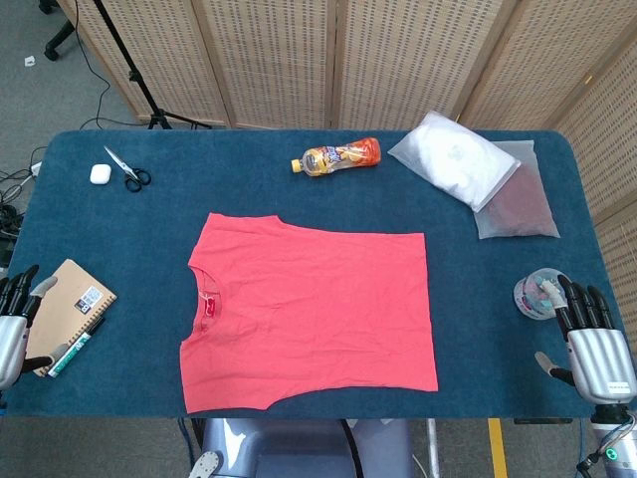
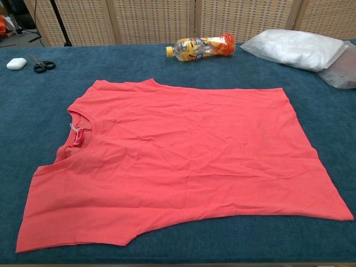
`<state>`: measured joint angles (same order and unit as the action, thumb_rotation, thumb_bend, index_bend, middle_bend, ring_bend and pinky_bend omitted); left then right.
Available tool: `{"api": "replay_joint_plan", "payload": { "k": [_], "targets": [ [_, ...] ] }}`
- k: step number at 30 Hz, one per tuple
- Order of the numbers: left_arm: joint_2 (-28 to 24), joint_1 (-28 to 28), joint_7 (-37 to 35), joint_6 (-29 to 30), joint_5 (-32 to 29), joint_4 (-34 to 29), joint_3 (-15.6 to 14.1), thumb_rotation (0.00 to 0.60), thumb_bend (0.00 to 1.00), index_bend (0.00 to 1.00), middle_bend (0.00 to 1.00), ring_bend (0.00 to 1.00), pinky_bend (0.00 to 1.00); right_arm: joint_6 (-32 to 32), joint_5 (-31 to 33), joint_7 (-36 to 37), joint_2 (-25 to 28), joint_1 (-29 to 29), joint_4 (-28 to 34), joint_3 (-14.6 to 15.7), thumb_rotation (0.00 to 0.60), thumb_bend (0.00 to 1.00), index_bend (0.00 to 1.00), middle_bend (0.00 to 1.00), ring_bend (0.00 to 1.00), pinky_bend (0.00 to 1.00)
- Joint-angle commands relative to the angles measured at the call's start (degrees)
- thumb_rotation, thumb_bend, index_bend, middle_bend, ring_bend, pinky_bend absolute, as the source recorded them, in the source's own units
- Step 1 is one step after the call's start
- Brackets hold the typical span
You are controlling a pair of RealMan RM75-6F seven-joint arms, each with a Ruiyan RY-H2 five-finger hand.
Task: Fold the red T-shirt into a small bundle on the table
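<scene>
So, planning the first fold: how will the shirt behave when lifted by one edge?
The shirt looks thin and wrinkled, so probably floppy and light. It lies flat on the cloth-covered table, so it may drag rather than slide.

Left hand (image 1: pixel 12 319) cut by head view's left edge; right hand (image 1: pixel 595 349) cut at bottom corner. Chest view shows neither hand. Cup (image 1: pixel 537 295) contents too small to tell.

No legible text (labels too blurred)
</scene>
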<state>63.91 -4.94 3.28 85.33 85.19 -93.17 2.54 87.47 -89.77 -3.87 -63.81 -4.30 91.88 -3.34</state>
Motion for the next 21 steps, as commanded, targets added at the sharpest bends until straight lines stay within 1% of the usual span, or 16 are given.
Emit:
{"api": "replay_joint_plan", "payload": {
  "k": [1, 8, 11, 14, 16, 21],
  "targets": [
    [0.08, -0.01, 0.12, -0.07, -0.03, 0.04, -0.04, 0.600, 0.00, 0.00, 0.00, 0.00, 0.00, -0.49, -0.76, 0.20, 0.08, -0.22, -0.15, 0.52, 0.600, 0.00, 0.05, 0.00, 0.00, 0.00],
    [0.25, -0.23, 0.46, -0.33, -0.32, -0.06, 0.18, 0.600, 0.00, 0.00, 0.00, 0.00, 0.00, -2.59, -5.65, 2.53, 0.47, -1.72, -0.39, 3.03, 0.600, 0.00, 0.08, 0.00, 0.00, 0.00],
    [0.22, -0.36, 0.47, -0.79, -1.05, -0.04, 0.41, 0.600, 0.00, 0.00, 0.00, 0.00, 0.00, -4.18, -9.94, 4.50, -0.17, -3.20, -0.18, 4.99, 0.600, 0.00, 0.15, 0.00, 0.00, 0.00],
    [0.21, -0.35, 0.67, -0.77, -1.23, -0.19, 0.48, 0.600, 0.00, 0.00, 0.00, 0.00, 0.00, -5.19, -14.01, 4.62, -1.96, -4.43, -1.82, 6.67, 0.600, 0.00, 0.20, 0.00, 0.00, 0.00],
    [0.24, -0.29, 0.85, -0.62, -1.20, -0.29, 0.47, 0.600, 0.00, 0.00, 0.00, 0.00, 0.00, -6.13, -15.64, 4.86, -3.67, -5.19, -3.20, 7.48, 0.600, 0.00, 0.23, 0.00, 0.00, 0.00],
    [0.32, -0.31, 1.24, -0.71, -1.40, -0.39, 0.50, 0.600, 0.00, 0.00, 0.00, 0.00, 0.00, -9.38, -16.71, 5.15, -7.72, -6.87, -6.79, 8.71, 0.600, 0.00, 0.28, 0.00, 0.00, 0.00]
  ]
}}
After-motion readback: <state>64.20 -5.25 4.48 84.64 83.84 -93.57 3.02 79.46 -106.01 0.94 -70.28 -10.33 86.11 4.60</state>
